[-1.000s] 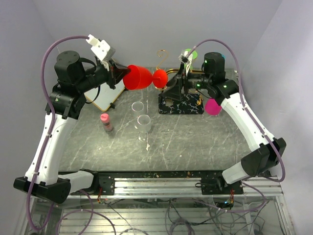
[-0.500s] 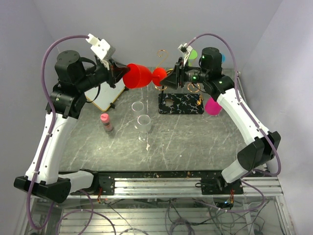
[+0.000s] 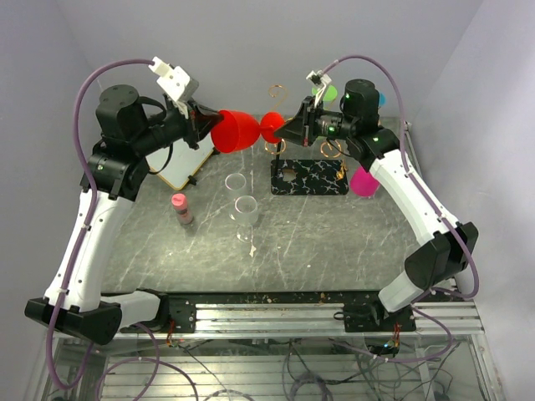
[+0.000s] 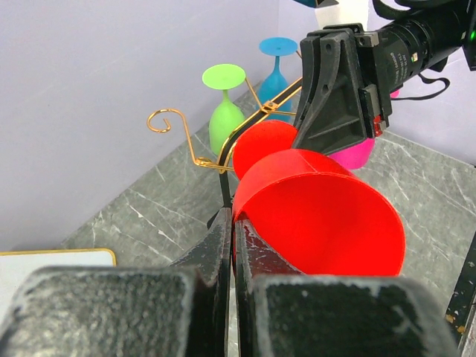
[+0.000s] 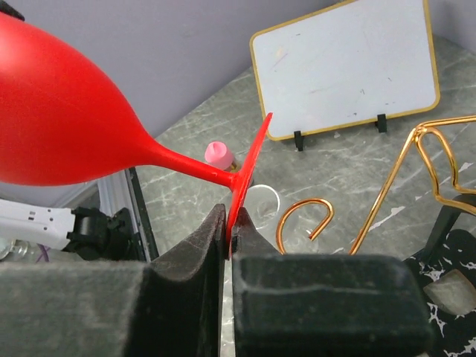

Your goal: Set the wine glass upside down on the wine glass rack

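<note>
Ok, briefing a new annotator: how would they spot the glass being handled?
Look above the grey marbled table's rear. A red plastic wine glass lies sideways in mid-air, left pincer on its bowl rim, right pincer on its foot. The green glass, blue glass and pink glass by the gold wire rack are unheld.

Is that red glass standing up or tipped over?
Tipped sideways in midair: left gripper pinches the red wine glass by its bowl rim, right gripper by its foot.
</note>
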Controlling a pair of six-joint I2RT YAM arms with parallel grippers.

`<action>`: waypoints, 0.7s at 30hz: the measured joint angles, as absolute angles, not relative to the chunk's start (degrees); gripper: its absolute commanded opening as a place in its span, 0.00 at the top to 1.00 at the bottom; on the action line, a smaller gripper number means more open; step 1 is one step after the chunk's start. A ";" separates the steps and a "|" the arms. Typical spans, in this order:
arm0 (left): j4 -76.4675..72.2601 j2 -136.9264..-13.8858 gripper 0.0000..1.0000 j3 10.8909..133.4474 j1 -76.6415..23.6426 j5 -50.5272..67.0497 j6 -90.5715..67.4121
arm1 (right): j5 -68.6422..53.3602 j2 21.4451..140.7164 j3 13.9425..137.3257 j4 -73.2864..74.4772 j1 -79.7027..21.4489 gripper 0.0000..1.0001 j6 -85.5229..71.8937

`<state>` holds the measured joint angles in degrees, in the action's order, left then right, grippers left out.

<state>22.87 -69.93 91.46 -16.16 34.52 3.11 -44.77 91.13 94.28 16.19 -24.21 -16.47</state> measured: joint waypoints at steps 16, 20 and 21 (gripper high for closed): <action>22.57 -69.82 0.38 90.15 -16.16 33.45 3.40 | -37.52 91.88 96.99 18.33 -23.59 1.00 -14.09; 22.83 -69.17 0.31 90.13 -16.16 31.24 3.70 | -35.33 91.88 97.91 19.11 -22.46 1.00 -12.21; 23.03 -68.88 0.29 90.13 -16.16 30.70 4.05 | -34.68 91.88 98.17 19.16 -22.09 1.00 -11.57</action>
<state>23.03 -68.88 90.13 -16.16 30.70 4.05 -34.68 91.88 98.17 19.16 -22.09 -11.57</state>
